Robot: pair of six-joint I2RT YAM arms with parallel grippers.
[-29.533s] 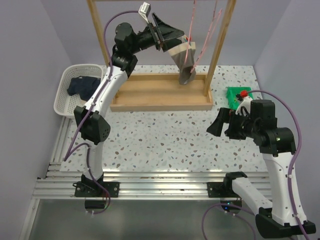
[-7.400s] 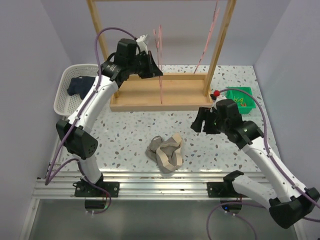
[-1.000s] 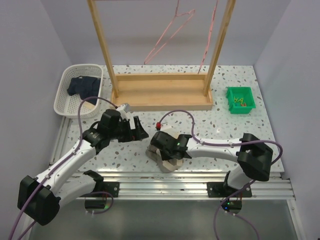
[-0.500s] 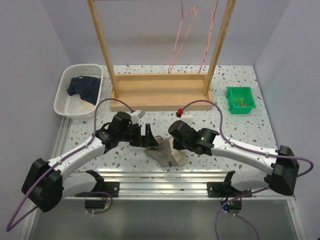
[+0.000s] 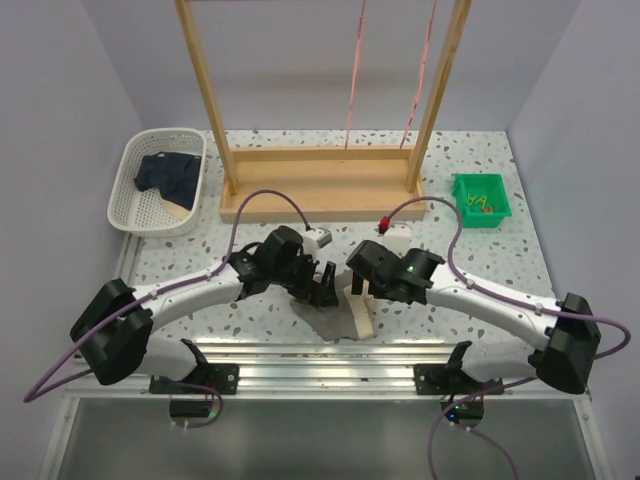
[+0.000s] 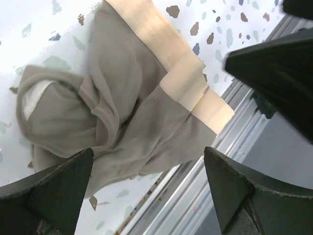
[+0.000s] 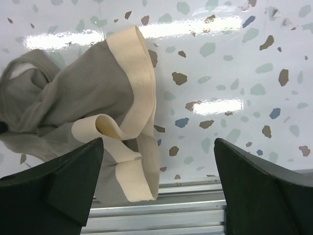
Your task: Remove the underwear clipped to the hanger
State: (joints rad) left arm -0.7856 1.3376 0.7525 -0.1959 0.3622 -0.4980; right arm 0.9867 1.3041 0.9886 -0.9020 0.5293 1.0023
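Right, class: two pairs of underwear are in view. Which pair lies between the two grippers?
The grey pair with the beige waistband, crumpled on the table; the dark navy pair lies apart in the white basket.

This is a robotics lab test cell, not a home. Plain lilac walls [image 5: 60, 100] box in a speckled bench [image 5: 520, 250], whose near edge is a frame of bare aluminium rails [image 5: 330, 355]. Two robot arms [image 5: 190, 295] are bolted to those rails, with purple cables [image 5: 270, 197] looping loose. A wooden rack [image 5: 320, 185], a white basket [image 5: 128, 160] and a green bin [image 5: 462, 200] stand like staged props.
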